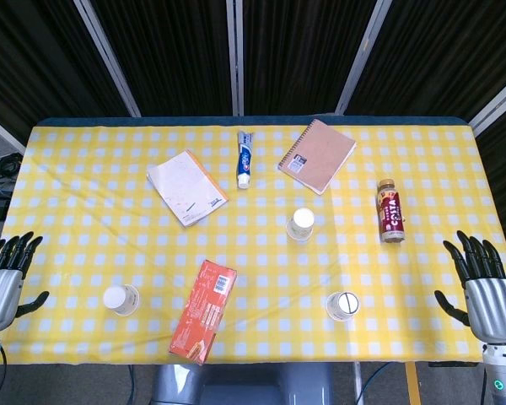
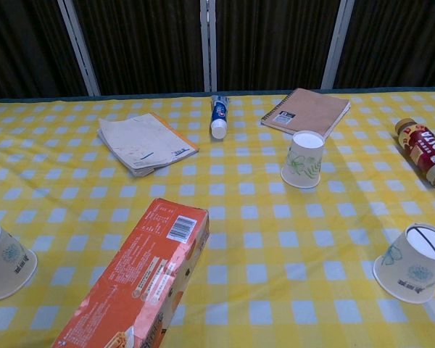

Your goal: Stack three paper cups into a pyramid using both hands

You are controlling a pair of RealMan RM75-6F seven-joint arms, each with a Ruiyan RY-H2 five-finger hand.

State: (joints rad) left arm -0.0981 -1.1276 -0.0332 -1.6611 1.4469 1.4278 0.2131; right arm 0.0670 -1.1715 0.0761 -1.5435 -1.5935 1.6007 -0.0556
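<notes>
Three white paper cups stand upside down and apart on the yellow checked table [image 1: 84, 169]. One cup [image 1: 300, 224] [image 2: 303, 159] is near the middle. A second cup [image 1: 121, 299] [image 2: 6, 261] sits at the front left. The third cup [image 1: 341, 305] [image 2: 413, 270], with a dark line across its base, is at the front right. My left hand [image 1: 7, 277] hovers at the table's left edge with fingers spread, holding nothing. My right hand [image 1: 482, 284] hovers at the right edge, fingers also spread and empty. Neither hand shows in the chest view.
An orange box [image 1: 204, 310] [image 2: 141, 277] lies between the two front cups. Further back lie a worn notepad [image 1: 187, 187] [image 2: 145, 141], a toothpaste tube [image 1: 244, 158] [image 2: 219, 116], a brown spiral notebook [image 1: 317, 155] [image 2: 307, 112] and a bottle [image 1: 390, 210] [image 2: 425, 151] on its side.
</notes>
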